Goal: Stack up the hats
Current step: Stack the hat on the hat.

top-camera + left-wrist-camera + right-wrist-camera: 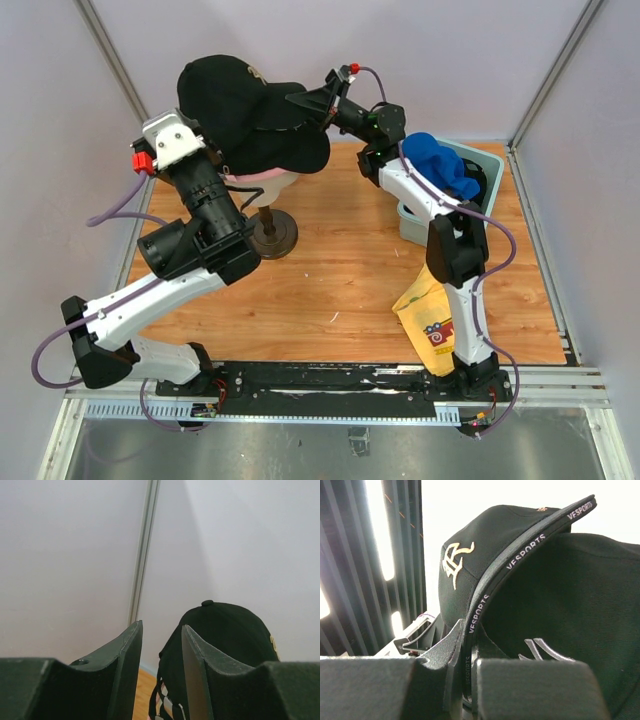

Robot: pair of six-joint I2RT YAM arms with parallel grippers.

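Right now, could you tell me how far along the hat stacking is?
Done: a pink cap and a white-logo black cap sit over the stand. In hand: the right pincer clamps the brim of the gold-logo black cap on top. Left: the blue cap lies in the bin.

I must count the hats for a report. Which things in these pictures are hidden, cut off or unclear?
- Top view: the top black cap covers the stack; only a pink edge shows, so the number of hats is unclear.
- Top view: the right arm crosses the blue hat; the bin's inside is hidden.
- Right wrist view: the lower cap's logo is cut off by the right gripper.
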